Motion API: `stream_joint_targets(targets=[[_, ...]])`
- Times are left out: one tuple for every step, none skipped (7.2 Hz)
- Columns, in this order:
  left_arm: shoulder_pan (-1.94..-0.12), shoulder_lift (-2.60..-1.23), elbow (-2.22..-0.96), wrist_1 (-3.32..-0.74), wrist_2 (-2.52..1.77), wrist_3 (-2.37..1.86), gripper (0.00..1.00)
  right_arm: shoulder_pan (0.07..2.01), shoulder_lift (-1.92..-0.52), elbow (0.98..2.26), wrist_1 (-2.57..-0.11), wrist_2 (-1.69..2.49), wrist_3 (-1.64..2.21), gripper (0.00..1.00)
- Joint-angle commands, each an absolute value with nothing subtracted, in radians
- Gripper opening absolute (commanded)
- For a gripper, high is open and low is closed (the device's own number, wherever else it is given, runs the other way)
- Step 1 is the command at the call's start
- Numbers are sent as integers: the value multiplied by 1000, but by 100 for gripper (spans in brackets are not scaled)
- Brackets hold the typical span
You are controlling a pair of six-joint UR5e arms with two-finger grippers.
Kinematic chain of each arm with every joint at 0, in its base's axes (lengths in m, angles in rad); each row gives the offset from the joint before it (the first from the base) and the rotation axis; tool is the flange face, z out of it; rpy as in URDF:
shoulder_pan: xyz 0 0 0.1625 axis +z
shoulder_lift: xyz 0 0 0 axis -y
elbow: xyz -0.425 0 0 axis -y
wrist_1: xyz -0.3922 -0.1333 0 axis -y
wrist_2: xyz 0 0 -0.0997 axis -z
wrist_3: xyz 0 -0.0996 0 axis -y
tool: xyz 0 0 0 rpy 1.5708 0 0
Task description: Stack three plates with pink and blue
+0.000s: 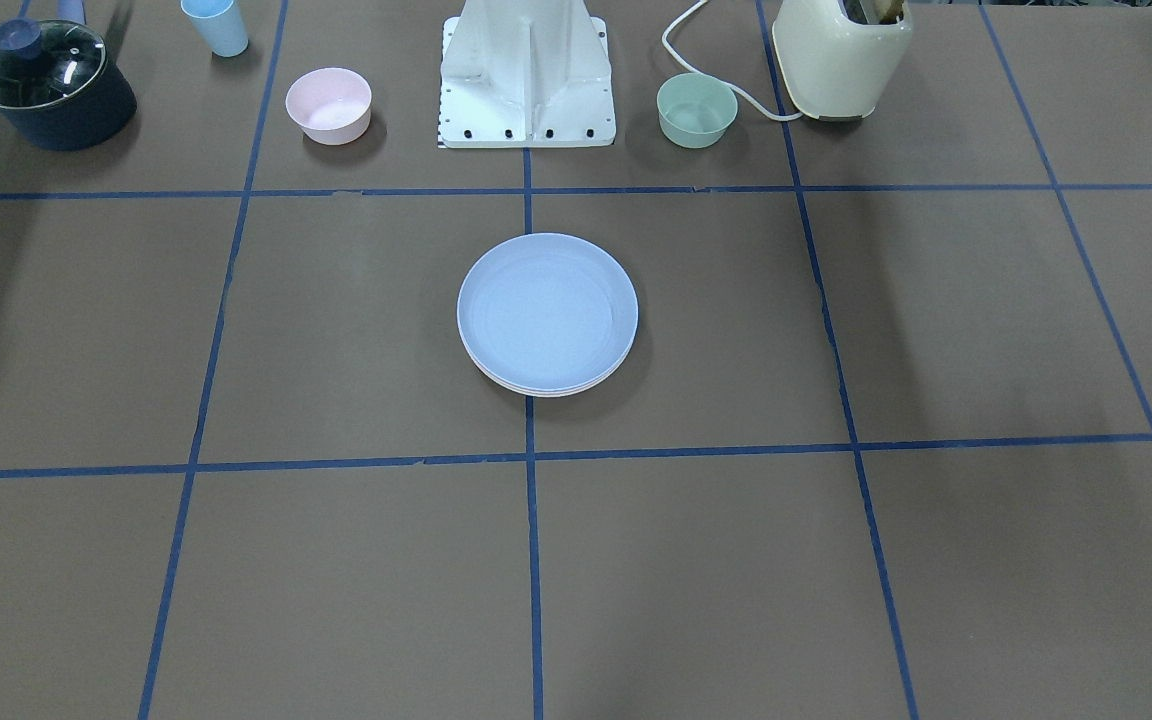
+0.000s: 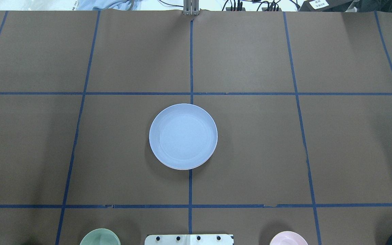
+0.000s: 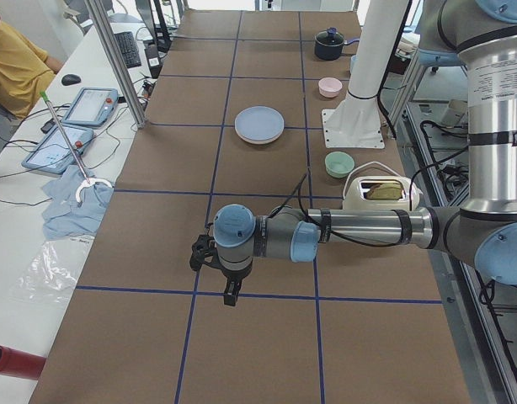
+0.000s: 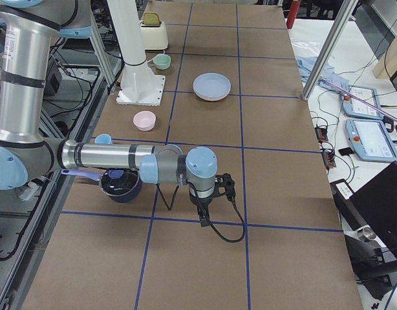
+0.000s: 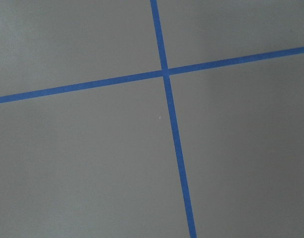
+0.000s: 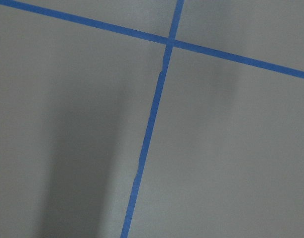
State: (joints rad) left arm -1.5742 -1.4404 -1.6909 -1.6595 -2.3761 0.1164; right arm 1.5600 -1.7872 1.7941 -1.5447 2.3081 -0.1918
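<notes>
The light blue plate (image 1: 547, 310) lies on top of a stack at the table's middle, also in the overhead view (image 2: 183, 136). Pale rims of plates under it (image 1: 536, 390) peek out at the stack's edge; I cannot tell their colours apart. The stack also shows in the left side view (image 3: 259, 124) and the right side view (image 4: 212, 86). My left gripper (image 3: 231, 295) hangs over bare table far from the stack. My right gripper (image 4: 203, 219) hangs over bare table at the other end. Both show only in side views, so I cannot tell whether they are open or shut. The wrist views show only brown table and blue tape.
Along the robot's side stand a dark pot with a glass lid (image 1: 51, 85), a blue cup (image 1: 216, 25), a small pink bowl (image 1: 328, 104), the white robot base (image 1: 526, 80), a small green bowl (image 1: 696, 110) and a cream toaster (image 1: 841, 55). A person (image 3: 14, 67) sits beside the table.
</notes>
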Motion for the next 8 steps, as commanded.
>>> stream_joint_targets(targets=[[-1575, -1440, -1687, -1660, -2376, 117, 100, 1560, -1787, 1795, -1545, 2307, -192, 100], [-1574, -1440, -1686, -1660, -2376, 117, 100, 1560, -1787, 1793, -1545, 2309, -193, 100], [-1574, -1440, -1684, -1660, -2376, 117, 100, 1560, -1787, 1793, -1545, 2309, -192, 100], [-1574, -1433, -1684, -1658, -2376, 117, 100, 1560, -1787, 1792, -1545, 2307, -192, 100], [-1574, -1428, -1684, -1658, -2376, 118, 100, 1560, -1790, 1792, -1545, 2307, -192, 100], [-1574, -1428, -1684, -1658, -2376, 118, 100, 1560, -1792, 1790, -1546, 2307, -192, 100], [-1574, -1427, -1684, -1658, -2376, 118, 100, 1560, -1793, 1792, -1545, 2307, -192, 100], [-1574, -1427, -1684, -1657, -2375, 118, 100, 1560, -1793, 1792, -1545, 2307, -192, 100]])
